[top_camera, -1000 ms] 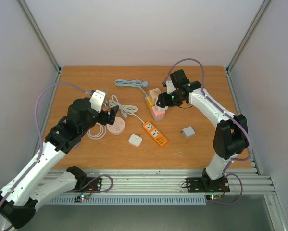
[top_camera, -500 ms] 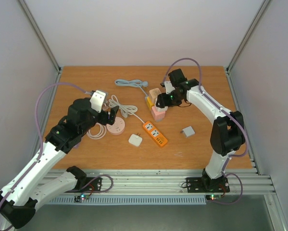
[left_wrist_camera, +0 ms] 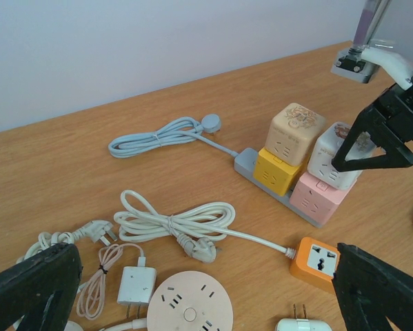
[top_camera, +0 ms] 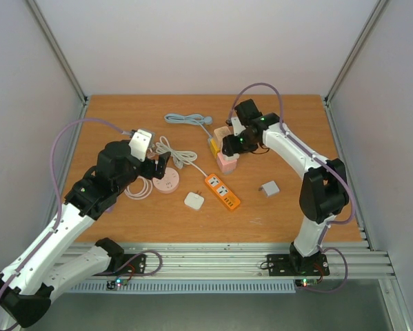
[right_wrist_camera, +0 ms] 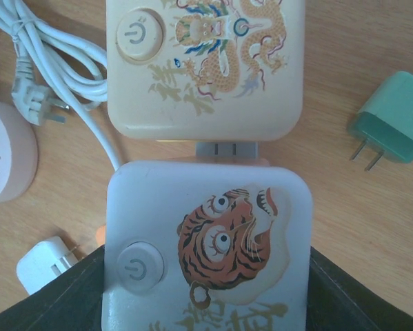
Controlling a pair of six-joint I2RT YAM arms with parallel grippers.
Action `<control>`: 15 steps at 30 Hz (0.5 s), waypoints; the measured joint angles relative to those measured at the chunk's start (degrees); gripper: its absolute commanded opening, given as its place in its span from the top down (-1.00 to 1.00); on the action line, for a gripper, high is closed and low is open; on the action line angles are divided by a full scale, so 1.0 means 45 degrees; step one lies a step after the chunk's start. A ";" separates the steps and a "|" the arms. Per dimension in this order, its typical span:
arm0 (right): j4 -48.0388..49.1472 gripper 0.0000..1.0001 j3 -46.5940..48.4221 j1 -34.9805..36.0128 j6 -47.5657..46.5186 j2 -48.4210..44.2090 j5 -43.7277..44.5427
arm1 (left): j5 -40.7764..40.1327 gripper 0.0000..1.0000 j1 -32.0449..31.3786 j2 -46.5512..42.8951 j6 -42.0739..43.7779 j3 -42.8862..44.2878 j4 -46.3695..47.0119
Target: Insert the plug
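My right gripper (right_wrist_camera: 206, 293) is shut on a white cube with a tiger print (right_wrist_camera: 206, 241), one black finger (right_wrist_camera: 65, 300) against each side. The left wrist view shows this white cube (left_wrist_camera: 330, 155) sitting on the pink cube (left_wrist_camera: 320, 196) of a grey power strip (left_wrist_camera: 246, 161), beside a beige dragon cube (right_wrist_camera: 206, 62) stacked on a yellow one (left_wrist_camera: 278, 169). I cannot see the white cube's underside. My left gripper (left_wrist_camera: 206, 293) hangs open over a round pink socket (left_wrist_camera: 189, 307). A white cord's plug (left_wrist_camera: 203, 249) lies loose beside it.
An orange power strip (top_camera: 223, 192), a white charger (top_camera: 194, 201) and a grey adapter (top_camera: 269, 188) lie in the middle of the table. A coiled grey cable (top_camera: 185, 119) lies at the back. A green charger (right_wrist_camera: 389, 127) lies near the cubes, and a small white charger (left_wrist_camera: 137, 284) by the round socket.
My right arm has shifted slightly left, keeping its hold on the white cube over the strip. The left arm has not moved.
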 measured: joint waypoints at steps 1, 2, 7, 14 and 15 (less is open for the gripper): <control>0.0015 0.33 -0.0024 0.0083 0.0005 0.0005 0.0180 | 0.0000 -0.99 0.0000 0.0000 0.0000 0.0000 0.0000; 0.0053 0.33 -0.0083 0.0175 0.0000 0.0015 0.0379 | 0.0000 -0.99 0.0000 0.0000 0.0000 0.0000 0.0000; 0.0359 0.33 -0.0481 0.0423 0.0039 0.0010 0.1078 | 0.0000 -0.99 0.0010 0.0000 0.0000 -0.0005 0.0000; 0.0806 0.31 -0.0879 0.0636 0.0364 -0.0136 0.1520 | 0.0005 -0.99 0.0019 0.0000 0.0000 -0.0005 0.0000; 0.0840 0.30 -0.0903 0.0665 0.0437 -0.0136 0.1603 | 0.0005 -0.99 0.0019 0.0000 0.0000 -0.0005 0.0000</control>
